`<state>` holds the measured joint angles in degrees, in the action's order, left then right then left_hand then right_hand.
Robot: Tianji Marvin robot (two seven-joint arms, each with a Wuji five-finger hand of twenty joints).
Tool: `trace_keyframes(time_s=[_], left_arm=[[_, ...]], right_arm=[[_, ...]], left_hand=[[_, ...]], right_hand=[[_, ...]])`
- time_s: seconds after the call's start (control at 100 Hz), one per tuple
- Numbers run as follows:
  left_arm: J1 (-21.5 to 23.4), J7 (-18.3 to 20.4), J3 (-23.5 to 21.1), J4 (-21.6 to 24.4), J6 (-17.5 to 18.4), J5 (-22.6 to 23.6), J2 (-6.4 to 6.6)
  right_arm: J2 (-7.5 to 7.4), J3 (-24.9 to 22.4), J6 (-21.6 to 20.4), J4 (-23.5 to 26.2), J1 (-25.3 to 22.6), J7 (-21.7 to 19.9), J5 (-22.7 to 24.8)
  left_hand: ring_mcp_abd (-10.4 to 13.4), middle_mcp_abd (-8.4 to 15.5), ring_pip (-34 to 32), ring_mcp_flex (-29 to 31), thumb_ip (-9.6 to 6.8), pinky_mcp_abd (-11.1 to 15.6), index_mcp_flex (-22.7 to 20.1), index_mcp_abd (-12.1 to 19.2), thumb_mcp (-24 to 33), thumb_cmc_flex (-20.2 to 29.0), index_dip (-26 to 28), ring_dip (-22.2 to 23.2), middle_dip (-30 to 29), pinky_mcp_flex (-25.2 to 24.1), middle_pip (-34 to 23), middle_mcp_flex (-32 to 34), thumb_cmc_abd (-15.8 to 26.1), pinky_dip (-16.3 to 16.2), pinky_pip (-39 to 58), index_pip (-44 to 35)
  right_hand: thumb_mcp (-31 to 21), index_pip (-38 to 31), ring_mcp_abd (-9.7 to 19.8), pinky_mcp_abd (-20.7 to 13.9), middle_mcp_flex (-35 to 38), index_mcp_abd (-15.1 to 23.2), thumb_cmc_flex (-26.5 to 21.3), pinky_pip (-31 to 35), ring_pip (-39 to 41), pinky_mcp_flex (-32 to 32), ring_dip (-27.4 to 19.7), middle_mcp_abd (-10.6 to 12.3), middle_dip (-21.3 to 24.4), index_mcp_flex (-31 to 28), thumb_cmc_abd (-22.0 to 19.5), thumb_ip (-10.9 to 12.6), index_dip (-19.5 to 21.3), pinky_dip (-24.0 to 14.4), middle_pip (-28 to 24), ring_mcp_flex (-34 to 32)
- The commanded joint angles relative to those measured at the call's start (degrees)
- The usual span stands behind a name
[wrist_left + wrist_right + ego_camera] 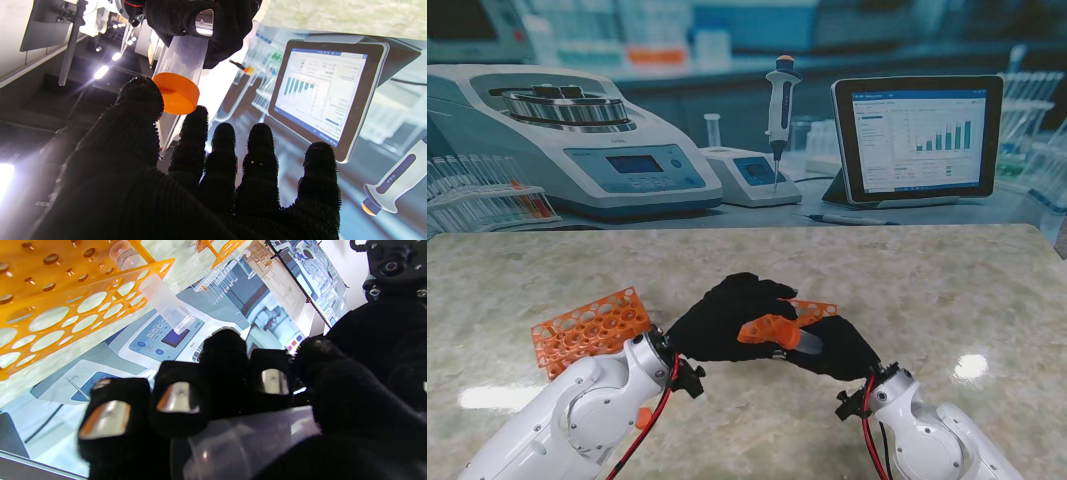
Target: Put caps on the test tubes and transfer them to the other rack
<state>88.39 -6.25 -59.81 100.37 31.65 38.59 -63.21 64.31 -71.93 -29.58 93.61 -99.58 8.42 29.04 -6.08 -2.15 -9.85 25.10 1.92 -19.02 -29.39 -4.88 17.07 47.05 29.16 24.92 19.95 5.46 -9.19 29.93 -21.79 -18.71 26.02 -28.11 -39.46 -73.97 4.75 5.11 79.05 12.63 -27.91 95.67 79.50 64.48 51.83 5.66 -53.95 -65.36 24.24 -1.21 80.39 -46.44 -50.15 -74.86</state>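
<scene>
Your two black-gloved hands meet over the middle of the marble table, raised off its surface. Your right hand curls all its fingers around a clear tube, held nearly level with its mouth pointing left. Your left hand reaches in from the left; its thumb touches the orange cap at the tube's mouth, the other four fingers straight and apart. Whether the cap is fully seated, you cannot tell. One orange rack lies left of the hands. A second rack sits just behind them, holding another tube
</scene>
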Motion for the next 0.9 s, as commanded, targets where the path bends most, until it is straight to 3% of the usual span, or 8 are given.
trace_keyframes(time_s=[0.0, 0.19, 0.36, 0.43, 0.53, 0.7, 0.89], left_arm=[[-0.2, -0.2, 0.2, -0.2, -0.3, 0.7, -0.14], [-0.7, -0.8, 0.8, -0.7, -0.1, 1.8, -0.16], [-1.0, -1.1, 1.2, -1.0, 0.1, 1.5, -0.26], [-1.0, -0.8, 1.4, -1.0, 0.1, 0.9, -0.29], [-1.1, -0.7, 1.6, -1.1, 0.0, 0.4, -0.33], [-1.2, -0.9, 1.8, -1.2, -0.1, 0.2, -0.43], [-1.3, -1.3, 2.1, -1.4, 0.2, 0.0, -0.55]], right_arm=[[0.24, 0.2, 0.1, 0.2, -0.4, -0.1, 0.0], [0.27, 0.2, 0.1, 0.3, -0.4, 0.1, 0.1], [0.28, 0.2, 0.1, 0.3, -0.5, 0.2, 0.2], [0.28, 0.2, 0.1, 0.3, -0.5, 0.2, 0.2], [0.28, 0.1, 0.1, 0.3, -0.5, 0.1, 0.2], [0.26, 0.1, 0.1, 0.3, -0.5, 0.1, 0.2], [0.26, 0.1, 0.1, 0.3, -0.5, 0.1, 0.2]], left_hand=[[0.6, -0.6, 0.3, -1.1, 1.2, -0.7, 1.5, -0.9, 1.8, -1.6, 1.3, 0.6, 1.0, -0.1, -0.3, -2.0, -1.0, -1.3, -1.7, -1.8], [0.5, -0.6, 0.0, -0.5, 1.24, -0.8, 1.1, -1.1, 3.6, -0.9, 2.3, 0.8, 1.2, 0.3, -0.6, -1.5, -2.3, -1.4, -1.3, -3.6], [0.5, -0.7, -0.3, -0.1, 1.49, -0.9, 1.1, -0.3, 3.9, 0.4, 4.1, 1.0, 1.3, 0.2, -0.9, -0.9, 0.8, -1.3, -0.8, -7.6], [0.6, -0.5, -0.4, 0.1, 0.52, -1.0, 1.5, 0.5, -6.7, 6.8, 5.5, 1.2, 1.4, 0.0, -1.0, -0.6, 4.9, -1.0, -0.6, -10.2], [0.6, -0.4, -0.6, 0.8, -0.91, -1.2, 1.3, 1.6, -11.0, 11.0, 5.5, 1.4, 1.5, 0.1, -1.2, 0.2, 6.4, -1.0, -0.6, -13.0], [1.1, 0.8, -1.1, 2.3, -2.15, -1.4, -0.5, 3.9, -12.0, 17.5, 4.2, 1.6, 1.6, 0.5, -1.8, 2.0, 7.6, -1.2, -0.2, -17.0], [1.5, 2.2, -1.5, 3.6, -2.4, -1.4, -4.4, 5.9, -11.2, 23.8, 2.0, 1.7, 1.7, 0.8, -2.3, 3.4, 9.3, -1.1, 0.2, -17.7]], right_hand=[[-0.6, 0.2, 3.8, 0.3, 1.1, 0.2, -1.7, 1.7, 6.7, 0.9, 2.7, -0.2, -0.3, -3.0, -3.0, -0.4, 1.1, -0.3, -0.1, -0.8], [-0.6, 0.3, 3.8, 0.3, 1.1, 0.2, -1.7, 1.7, 6.7, 0.9, 2.7, -0.1, -0.3, -3.0, -3.0, -0.3, 1.1, -0.3, -0.2, -0.8], [-0.7, 0.3, 3.8, 0.3, 1.1, 0.2, -1.6, 1.7, 6.7, 0.9, 2.7, -0.2, -0.3, -3.0, -3.0, -0.3, 1.2, -0.3, -0.1, -0.8], [-0.7, 0.3, 3.8, 0.3, 1.2, 0.2, -1.7, 1.7, 6.7, 0.9, 2.7, 0.0, -0.3, -3.0, -3.0, -0.3, 1.2, -0.3, -0.2, -0.8], [-0.7, 0.3, 3.8, 0.3, 1.2, 0.2, -1.6, 1.7, 6.7, 0.9, 2.7, -0.1, -0.3, -3.0, -3.0, -0.4, 1.2, -0.3, -0.1, -0.8], [-0.6, 0.3, 3.8, 0.3, 1.1, 0.2, -1.6, 1.7, 6.7, 0.9, 2.7, -0.1, -0.3, -3.0, -3.0, -0.4, 1.2, -0.3, -0.1, -0.8], [-0.6, 0.3, 3.8, 0.3, 1.1, 0.2, -1.7, 1.7, 6.7, 0.9, 2.7, -0.1, -0.3, -3.0, -3.1, -0.4, 1.2, -0.3, -0.1, -0.8]])
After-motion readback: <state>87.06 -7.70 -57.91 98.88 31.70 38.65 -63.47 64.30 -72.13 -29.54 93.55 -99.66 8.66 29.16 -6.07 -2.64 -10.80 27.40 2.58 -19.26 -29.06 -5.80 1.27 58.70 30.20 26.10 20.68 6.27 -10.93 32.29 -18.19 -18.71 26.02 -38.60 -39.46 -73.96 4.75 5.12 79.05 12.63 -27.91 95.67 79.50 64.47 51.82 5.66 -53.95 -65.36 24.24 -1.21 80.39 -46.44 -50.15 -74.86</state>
